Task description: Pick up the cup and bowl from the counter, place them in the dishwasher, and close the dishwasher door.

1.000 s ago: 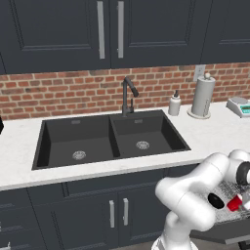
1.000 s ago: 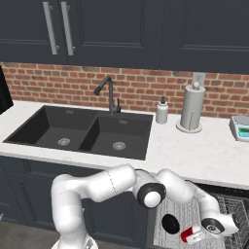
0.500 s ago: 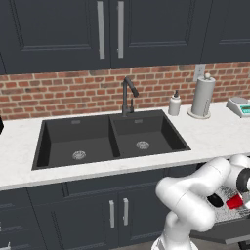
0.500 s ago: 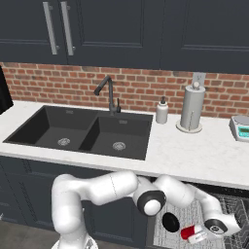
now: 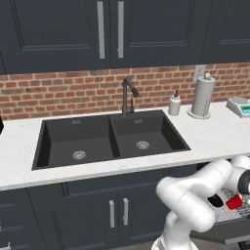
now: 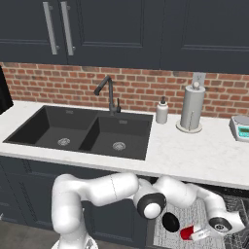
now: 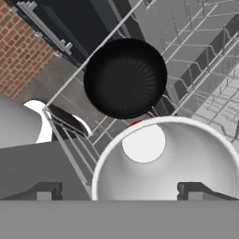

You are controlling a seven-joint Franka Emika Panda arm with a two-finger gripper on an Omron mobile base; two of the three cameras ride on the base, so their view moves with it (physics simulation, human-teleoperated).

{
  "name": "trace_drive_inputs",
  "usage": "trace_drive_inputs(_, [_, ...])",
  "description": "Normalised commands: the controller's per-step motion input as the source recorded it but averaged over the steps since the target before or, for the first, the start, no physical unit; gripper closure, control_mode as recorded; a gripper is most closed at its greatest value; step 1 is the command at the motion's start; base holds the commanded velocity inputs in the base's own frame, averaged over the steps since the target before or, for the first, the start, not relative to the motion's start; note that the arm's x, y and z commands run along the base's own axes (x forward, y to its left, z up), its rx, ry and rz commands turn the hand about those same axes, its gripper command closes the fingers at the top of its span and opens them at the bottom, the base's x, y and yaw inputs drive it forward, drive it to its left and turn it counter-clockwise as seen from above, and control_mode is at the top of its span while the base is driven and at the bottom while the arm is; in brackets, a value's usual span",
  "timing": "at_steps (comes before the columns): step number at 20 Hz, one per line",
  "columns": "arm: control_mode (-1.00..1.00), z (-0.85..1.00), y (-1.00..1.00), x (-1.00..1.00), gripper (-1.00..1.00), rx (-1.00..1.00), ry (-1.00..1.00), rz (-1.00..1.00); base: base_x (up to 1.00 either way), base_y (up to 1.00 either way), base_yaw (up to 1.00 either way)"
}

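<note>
White counter spans the left base view; below its right end the red cup and black bowl lie in the dishwasher rack. Right base view: both sit beside the gripper. Hand view: fingertips spread wide astride the left rim of the cup's white mouth, holding nothing.

Paper towel roll beside soap bottle — scale farther right.
</note>
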Motion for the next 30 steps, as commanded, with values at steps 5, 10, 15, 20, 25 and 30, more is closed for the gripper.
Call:
trace_drive_inputs(5, [-1.00,0.28,-0.05,0.00,-1.00,0.00,0.00,-0.06,0.00,0.00,0.00])
trace_drive_inputs(10, [-1.00,0.29,-0.08,-0.15,-1.00,0.00,0.00,-0.11,0.00,0.00,0.00])
trace_drive_inputs(15, [-1.00,0.35,0.00,-0.42,-1.00,-0.04,-0.07,-0.18,0.00,0.00,0.00])
trace_drive_inputs(20, [-1.00,0.14,0.00,-0.33,-1.00,-0.24,-0.08,-0.25,0.00,0.00,0.00])
trace_drive_inputs(25, [-1.00,-0.04,0.07,-0.11,-1.00,-0.34,-0.01,-0.31,0.00,0.00,0.00])
trace_drive_inputs(30, [-1.00,-0.17,0.07,0.01,-1.00,-0.40,0.00,-0.32,0.00,0.00,0.00])
